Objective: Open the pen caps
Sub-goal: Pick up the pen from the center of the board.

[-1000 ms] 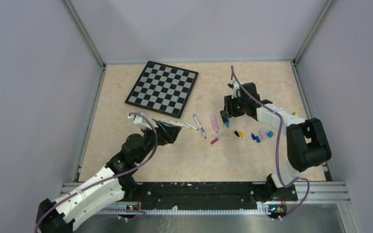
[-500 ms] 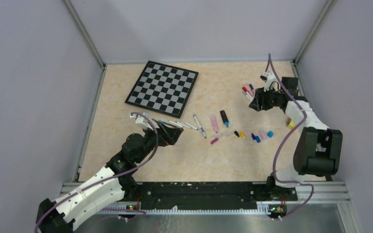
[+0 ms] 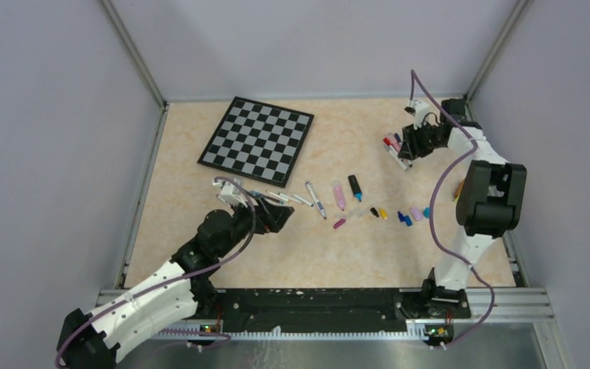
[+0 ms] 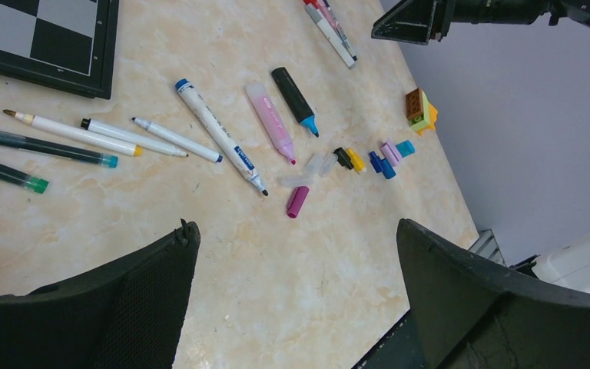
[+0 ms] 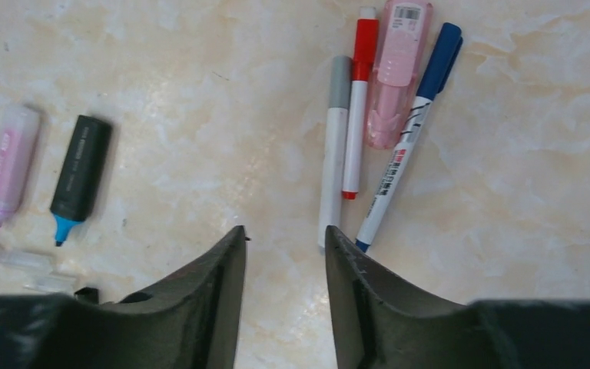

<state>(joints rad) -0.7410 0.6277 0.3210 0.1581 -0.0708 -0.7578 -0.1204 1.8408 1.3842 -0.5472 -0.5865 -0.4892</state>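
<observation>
The right gripper [image 5: 284, 234] sits at 6 o'clock, jaws partly apart with nothing between them. At 1 o'clock, side by side, lie a grey-capped pen [image 5: 333, 154], a red-capped pen [image 5: 357, 100], a labelled pink highlighter [image 5: 396, 73] and a blue-capped pen [image 5: 407, 131]. At 9 o'clock lie a black highlighter [image 5: 81, 177] and an open pink highlighter [image 5: 9, 165], tips bared.

Bright, even overhead light leaves faint soft shadows beside the pens [image 5: 353, 131]; every view is sharp.

Before chessboard [image 3: 257, 141] lie pens [image 4: 219, 138]; caps [image 4: 389, 152], apparently, rightward.

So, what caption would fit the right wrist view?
Right arm's open fingers poised above four capped pens on the table.
</observation>
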